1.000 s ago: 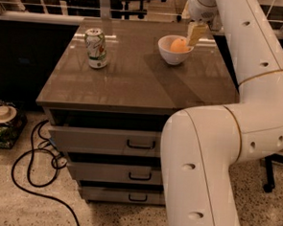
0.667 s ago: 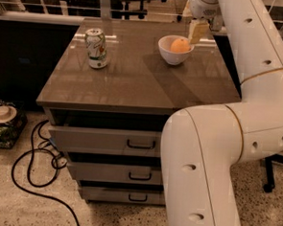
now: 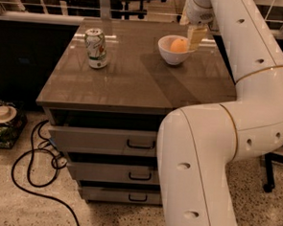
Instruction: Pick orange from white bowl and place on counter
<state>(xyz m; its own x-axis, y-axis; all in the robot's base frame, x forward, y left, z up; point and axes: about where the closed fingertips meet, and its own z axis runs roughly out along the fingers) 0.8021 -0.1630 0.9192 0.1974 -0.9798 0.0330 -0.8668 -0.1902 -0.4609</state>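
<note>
The gripper [image 3: 196,37] hangs at the right rim of the bowl [image 3: 170,56] on the counter [image 3: 134,81] — just beside the orange [image 3: 179,45], which lies in the bowl. It is part open; whether it touches the fruit — cannot tell. A can [image 3: 96,48] stands well apart.

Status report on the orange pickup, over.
Gripper at rim of white bowl, beside orange. Orange inside bowl, not yet lifted. Soda can far across counter, not obstructing.

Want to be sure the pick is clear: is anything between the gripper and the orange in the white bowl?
Nothing visible does. The gripper hangs at the right rim of the white bowl, close beside the orange inside it. The soda can stands off to the left on the counter.
</note>
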